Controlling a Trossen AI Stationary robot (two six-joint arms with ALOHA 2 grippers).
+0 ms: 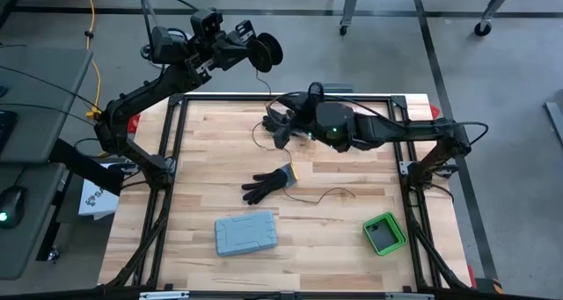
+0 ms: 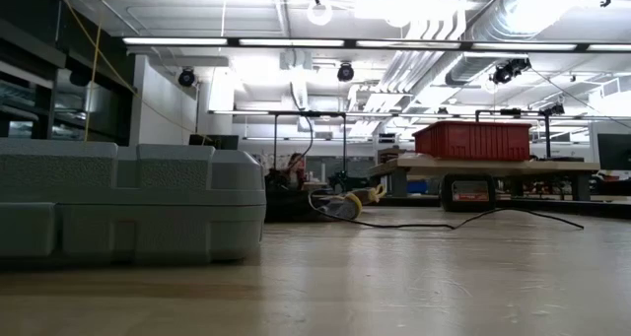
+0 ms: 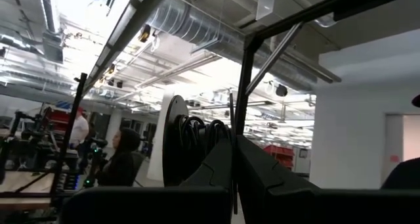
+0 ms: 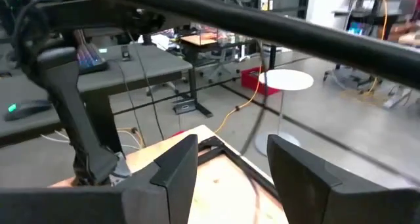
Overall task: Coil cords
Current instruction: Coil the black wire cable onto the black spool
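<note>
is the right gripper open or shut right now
Open. In the right wrist view the right gripper shows its two dark fingers standing well apart, with bare table between them and nothing held.

No words, numbers or signs can be read in any of the views. The white paper sheet (image 1: 92, 197) lying just off the left edge of the wooden desk (image 1: 352, 172) has dark marks on it, but they are too small to make out as letters.
</note>
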